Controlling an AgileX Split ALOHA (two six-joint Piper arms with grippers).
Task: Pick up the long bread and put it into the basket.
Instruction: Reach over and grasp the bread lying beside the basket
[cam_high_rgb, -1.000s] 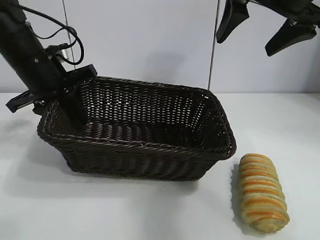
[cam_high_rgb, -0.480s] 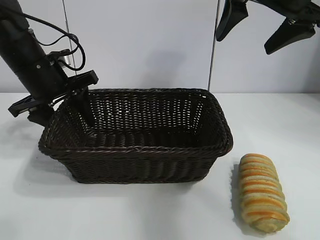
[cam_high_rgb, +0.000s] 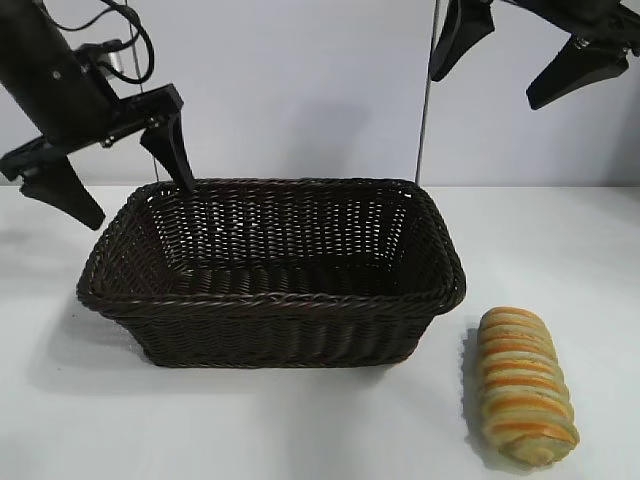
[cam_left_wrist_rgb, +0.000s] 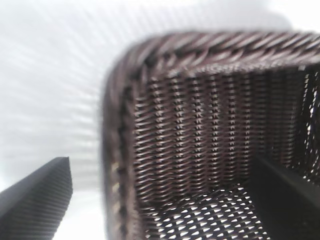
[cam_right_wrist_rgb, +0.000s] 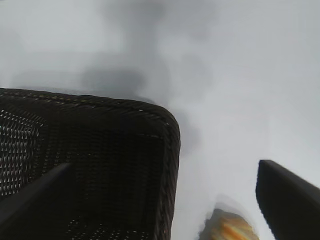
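Exterior view: level, facing both arms across the table (cam_high_rgb: 300, 420), basket (cam_high_rgb: 270, 300) central, bread (cam_high_rgb: 523, 385) near the lens. Left wrist view: close, looking down onto a basket (cam_left_wrist_rgb: 165, 120) corner. Right wrist view: higher, downward, over another basket (cam_right_wrist_rgb: 125, 165) corner and bread (cam_right_wrist_rgb: 230, 227). Shared throughout: basket.

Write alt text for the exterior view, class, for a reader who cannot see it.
A dark wicker basket sits empty on a white table, with the long bread lying on the table beside its right end. The left tool hangs open above the basket's left rim; the right tool hangs open high above its right end.
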